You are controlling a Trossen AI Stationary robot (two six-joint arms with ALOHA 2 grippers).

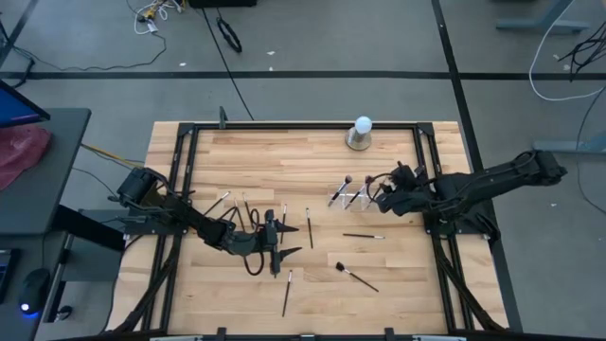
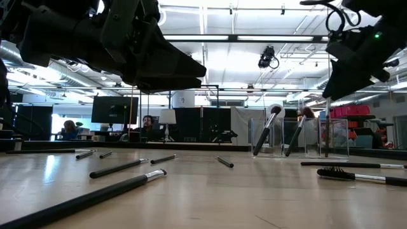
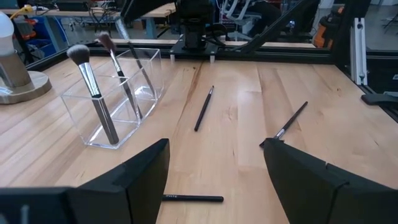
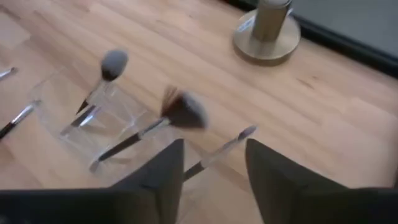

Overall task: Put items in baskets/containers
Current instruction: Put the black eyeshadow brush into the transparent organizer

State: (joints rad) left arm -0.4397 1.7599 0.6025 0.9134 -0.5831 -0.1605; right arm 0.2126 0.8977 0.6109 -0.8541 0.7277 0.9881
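The clear holder (image 1: 347,197) (image 3: 124,93) stands on the wood right of centre. A pale-tipped brush (image 3: 81,56) and a reddish fluffy one (image 3: 106,40) lean in it, bristles up. My right gripper (image 1: 374,192) (image 4: 214,152) hovers open just beside and above the holder. A thin small-tipped brush (image 4: 224,149) runs from between its fingers toward the holder. My left gripper (image 1: 270,258) (image 3: 214,149) is open, low over the middle of the table, with a dark brush (image 3: 193,198) lying flat on the wood between its fingers. Several more brushes (image 1: 309,227) (image 1: 356,276) lie loose. My right gripper has the thin brush's handle (image 4: 198,167) passing close to one finger (image 4: 171,174), with a wide gap to the other finger. I cannot tell whether the finger touches it. The brush slants away from the fingers, its small tip (image 4: 245,132) nearest to them.
A white ball on a grey round base (image 1: 361,133) stands at the far edge behind the holder. Loose brushes lie at the left (image 1: 220,202), near the middle (image 1: 286,292) and right of centre (image 1: 364,236). A dark frame (image 1: 284,124) borders the table.
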